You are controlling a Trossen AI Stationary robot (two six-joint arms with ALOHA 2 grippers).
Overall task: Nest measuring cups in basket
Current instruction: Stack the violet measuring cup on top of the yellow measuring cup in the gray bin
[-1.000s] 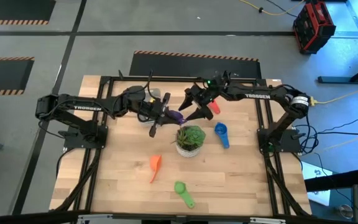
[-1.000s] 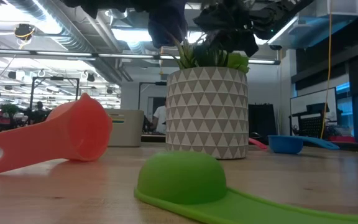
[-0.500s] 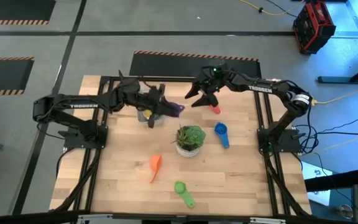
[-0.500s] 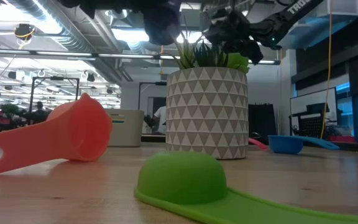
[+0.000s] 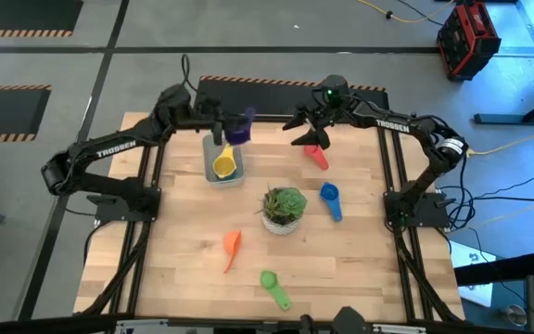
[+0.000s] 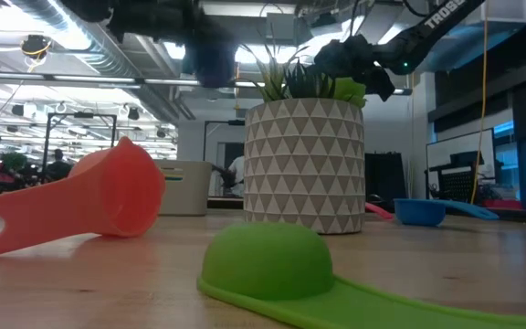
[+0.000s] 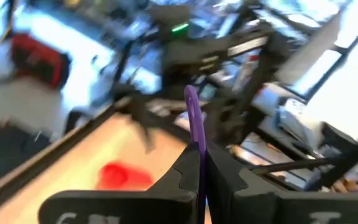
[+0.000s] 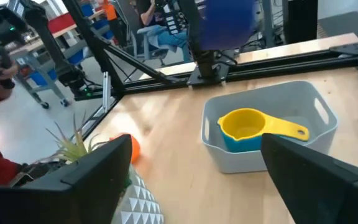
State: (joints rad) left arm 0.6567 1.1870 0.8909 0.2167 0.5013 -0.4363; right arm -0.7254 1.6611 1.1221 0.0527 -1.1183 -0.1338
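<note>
My left gripper [image 5: 223, 126] is up over the table's far edge, just beyond the basket [image 5: 209, 167], shut on the purple cup [image 5: 240, 128]. The translucent basket holds a yellow cup [image 8: 252, 124] nested in a light blue one [image 8: 238, 144]. My right gripper [image 5: 306, 135] hangs open above the far end of the red cup [image 5: 319, 157], which lies on the table. The blue cup [image 5: 330, 200], orange cup [image 5: 231, 249] and green cup [image 5: 273, 288] also lie on the wood. My left gripper pinches the purple cup's handle [image 7: 196, 140] between its two fingers [image 7: 180, 180]; the thin handle shows edge-on and reaches out past the fingertips. The fingers lie about level, pointing toward the table's right. The cup's bowl [image 8: 225, 25] is lifted clear, above the basket's far side.
A white triangle-patterned pot with a green plant [image 5: 284, 209] stands mid-table, between the basket and the blue cup. The black frame rail [image 5: 267, 119] runs along the far edge under both grippers. Bare wood lies at the near left and near right.
My left gripper, still shut on the purple cup, has swung from beside the plant toward the far-left and risen, carrying the cup beyond the basket, which now shows uncovered. My right gripper has drawn back toward the far edge, staying open.
</note>
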